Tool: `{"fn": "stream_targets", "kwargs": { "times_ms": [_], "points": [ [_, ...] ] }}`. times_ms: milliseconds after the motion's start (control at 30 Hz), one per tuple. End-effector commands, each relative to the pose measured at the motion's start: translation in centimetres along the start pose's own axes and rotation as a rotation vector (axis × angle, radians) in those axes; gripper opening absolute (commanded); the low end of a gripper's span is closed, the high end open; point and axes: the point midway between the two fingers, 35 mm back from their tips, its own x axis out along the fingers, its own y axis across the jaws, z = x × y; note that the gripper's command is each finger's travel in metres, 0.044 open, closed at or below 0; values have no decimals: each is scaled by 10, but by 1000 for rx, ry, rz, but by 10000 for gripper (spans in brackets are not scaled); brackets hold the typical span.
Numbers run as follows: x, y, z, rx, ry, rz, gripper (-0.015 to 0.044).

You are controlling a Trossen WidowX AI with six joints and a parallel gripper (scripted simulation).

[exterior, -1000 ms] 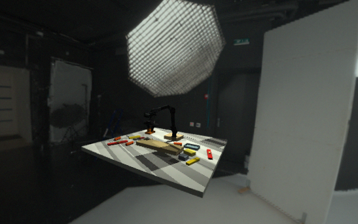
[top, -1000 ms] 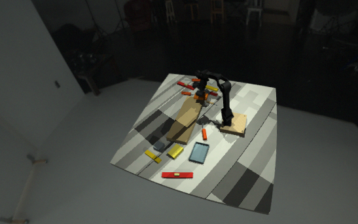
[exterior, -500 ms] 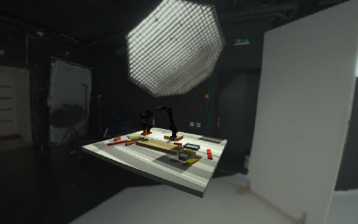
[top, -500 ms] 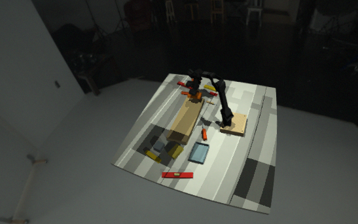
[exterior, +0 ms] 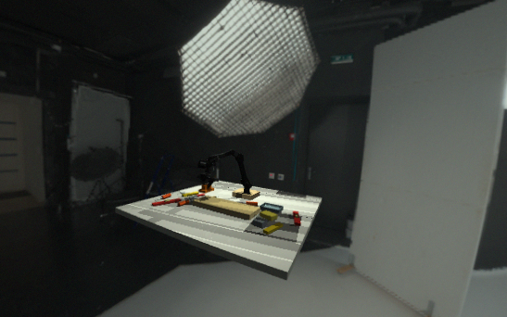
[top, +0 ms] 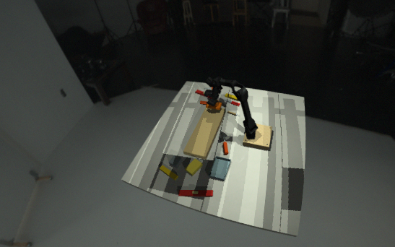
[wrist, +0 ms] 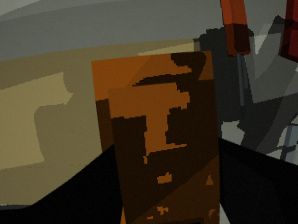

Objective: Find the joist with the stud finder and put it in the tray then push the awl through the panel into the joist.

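And there's the pincer [top: 214, 103] [exterior: 207, 186] [wrist: 161, 143], clamped on the orange stud finder [top: 214, 106] [exterior: 207, 189] [wrist: 162, 105], at the panel's [top: 205, 133] [exterior: 226, 207] [wrist: 25, 120] one-o'clock end in the top view!

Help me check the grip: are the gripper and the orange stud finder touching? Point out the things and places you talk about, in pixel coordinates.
Touching. The wrist view shows the gripper [top: 213, 102] [exterior: 207, 184] [wrist: 161, 143] with a dark finger against each side of the orange stud finder [top: 214, 106] [exterior: 207, 189] [wrist: 162, 102].
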Motion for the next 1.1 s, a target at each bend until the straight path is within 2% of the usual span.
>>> {"fn": "stream_targets", "kwargs": {
  "times_ms": [0, 1067],
  "points": [
    [8, 0, -3, 4, 4, -1, 0],
    [52, 0, -17, 4, 4, -1, 0]
  ]
}}
